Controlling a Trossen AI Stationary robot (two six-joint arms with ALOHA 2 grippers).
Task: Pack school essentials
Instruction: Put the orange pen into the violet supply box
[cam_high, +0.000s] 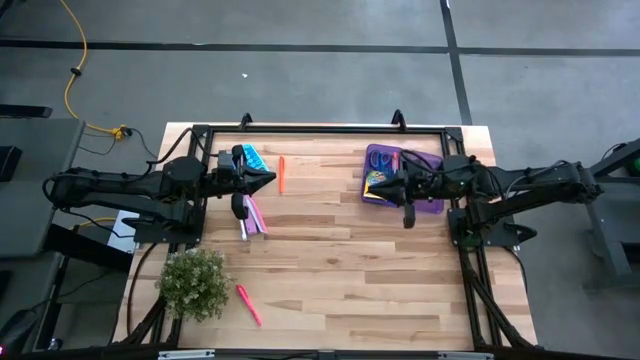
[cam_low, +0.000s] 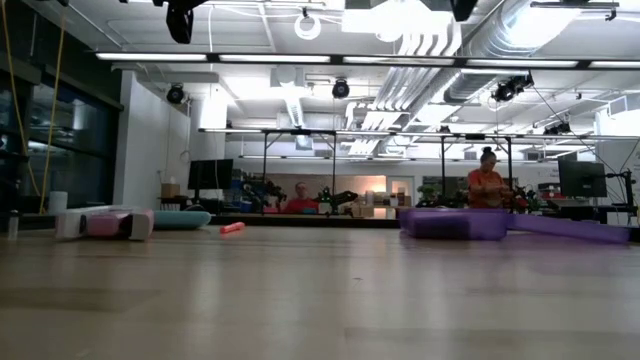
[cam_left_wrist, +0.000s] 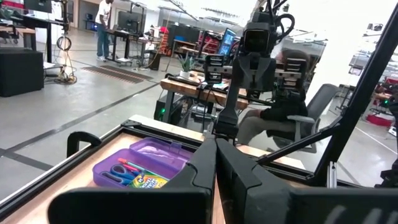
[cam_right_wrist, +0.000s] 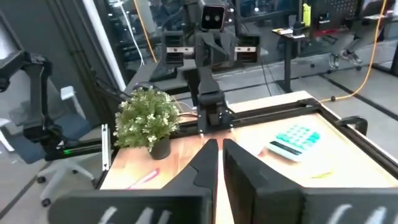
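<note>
A translucent purple case (cam_high: 378, 152) lies at the table's far right. It holds blue-handled scissors (cam_left_wrist: 115, 174), a yellow-green crayon box (cam_left_wrist: 148, 182) and a pen. An orange pen (cam_high: 281, 174) lies flat on the wood, far of centre. A bulky pink and white object lies left of centre. One pink pen (cam_high: 247, 304) lies beside the plant. My left gripper (cam_high: 268, 180) hovers shut just left of the orange pen. My right gripper (cam_high: 372, 184) hovers shut over the case's left edge. Neither holds anything.
A bushy potted plant (cam_high: 193, 283) stands at the near left corner. A teal-keyed calculator (cam_high: 254, 158) lies at the far left beside my left gripper. A black frame (cam_high: 320, 129) rims the table. The middle and near right of the tabletop (cam_high: 370, 280) are bare wood.
</note>
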